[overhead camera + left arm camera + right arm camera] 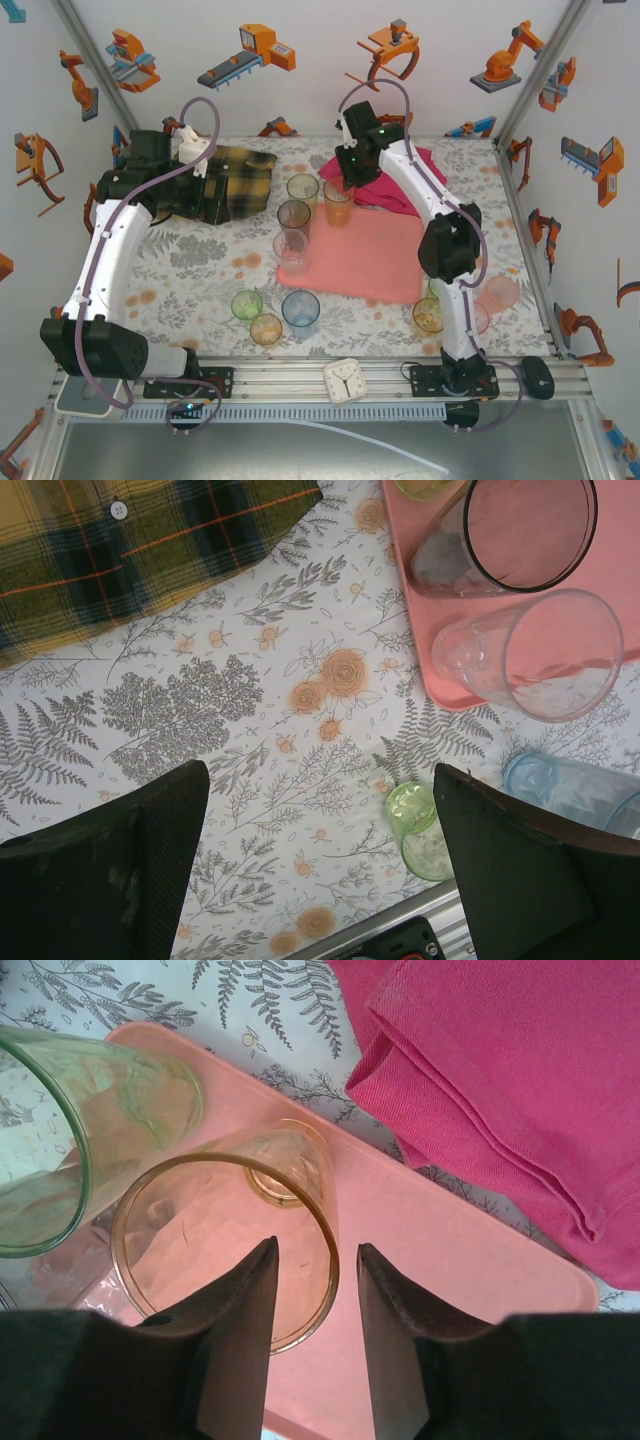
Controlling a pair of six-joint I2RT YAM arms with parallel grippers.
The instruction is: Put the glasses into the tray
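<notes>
The salmon-pink tray [370, 260] lies mid-table. Along its left side stand a green glass [302, 188], an orange glass [339, 200], a grey glass [293, 215] and a clear glass [291, 250]. My right gripper [316, 1245] is open astride the upright orange glass's [290, 1160] rim. One finger is inside and one outside, with a gap to the wall. The green glass [90, 1130] stands just left of it. My left gripper [320, 780] is open and empty, high over the tablecloth. Loose green [247, 304], orange [266, 328], blue [300, 308], amber [427, 315] and pink [498, 293] glasses stand on the table.
A yellow-black plaid cloth [235, 185] lies at the back left. A magenta cloth [395, 185] lies behind the tray under the right arm. A small white clock [346, 380] sits on the near rail. The tray's right half [450, 1260] is bare.
</notes>
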